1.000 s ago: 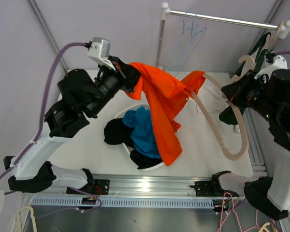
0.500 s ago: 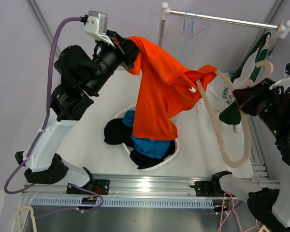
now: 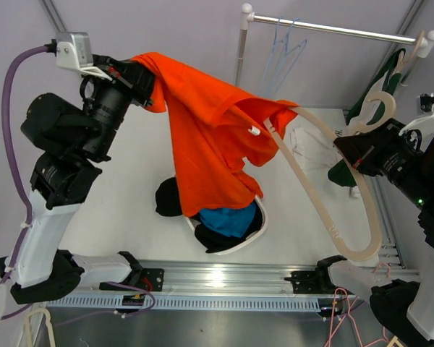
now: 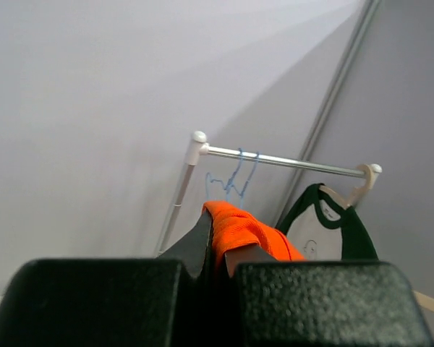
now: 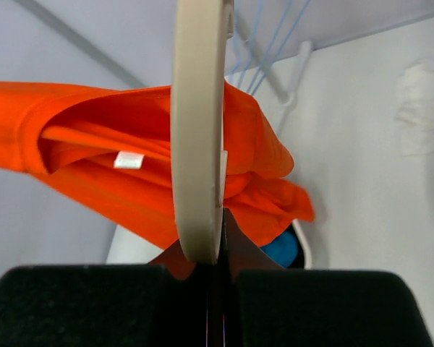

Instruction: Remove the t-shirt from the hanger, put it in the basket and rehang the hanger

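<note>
The orange t-shirt (image 3: pixel 213 137) hangs stretched in the air between my two arms, above the basket. My left gripper (image 3: pixel 143 85) is raised high at the upper left and is shut on the shirt's edge; the cloth shows between its fingers in the left wrist view (image 4: pixel 239 228). The beige hanger (image 3: pixel 325 210) runs from the shirt's collar (image 3: pixel 264 123) down to the right; one arm of it is still inside the shirt. My right gripper (image 3: pixel 356 148) is shut on the hanger near its hook, seen as a beige bar (image 5: pixel 199 144) in the right wrist view, with the shirt (image 5: pixel 101 159) behind it.
A white basket (image 3: pixel 253 235) with blue and black clothes sits on the table below the shirt. A garment rail (image 3: pixel 333 27) at the back carries blue wire hangers (image 3: pixel 286 43) and a green-and-white shirt (image 3: pixel 369 108). A white cloth (image 3: pixel 311 144) lies on the table.
My left gripper has risen and moved left with the shirt's edge, pulling the shirt up and off along the hanger. The hanger has tilted and its free end now points further left.
</note>
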`<state>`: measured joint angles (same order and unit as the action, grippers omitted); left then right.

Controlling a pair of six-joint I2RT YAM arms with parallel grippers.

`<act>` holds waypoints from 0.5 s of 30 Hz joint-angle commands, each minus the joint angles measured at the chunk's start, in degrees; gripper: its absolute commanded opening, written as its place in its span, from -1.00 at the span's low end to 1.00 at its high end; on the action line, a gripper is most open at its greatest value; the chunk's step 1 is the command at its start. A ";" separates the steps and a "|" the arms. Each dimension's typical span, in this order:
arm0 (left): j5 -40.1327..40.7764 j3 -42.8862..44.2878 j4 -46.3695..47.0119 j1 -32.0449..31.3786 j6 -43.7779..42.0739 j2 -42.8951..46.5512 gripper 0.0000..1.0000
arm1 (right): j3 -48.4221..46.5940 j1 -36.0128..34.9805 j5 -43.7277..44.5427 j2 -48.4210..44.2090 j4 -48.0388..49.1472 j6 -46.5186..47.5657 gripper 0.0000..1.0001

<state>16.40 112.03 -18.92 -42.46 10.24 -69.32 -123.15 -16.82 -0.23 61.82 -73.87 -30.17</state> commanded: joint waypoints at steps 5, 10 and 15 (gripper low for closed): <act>4.95 -19.69 7.56 2.03 2.23 9.36 -0.99 | 6.51 -0.14 -25.68 -4.77 3.46 -6.03 -1.00; 4.78 -32.09 8.19 2.03 6.45 13.50 -0.99 | 8.63 -0.06 -32.62 -6.01 2.85 -8.32 -1.00; 4.25 -44.93 9.07 2.03 12.60 16.67 -0.99 | 1.96 -0.23 -23.96 -4.44 -5.39 -5.25 -1.00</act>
<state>20.58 72.42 -12.29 -41.06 17.21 -54.63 -116.92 -16.82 -25.56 56.75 -75.72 -36.42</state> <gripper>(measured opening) 0.007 0.049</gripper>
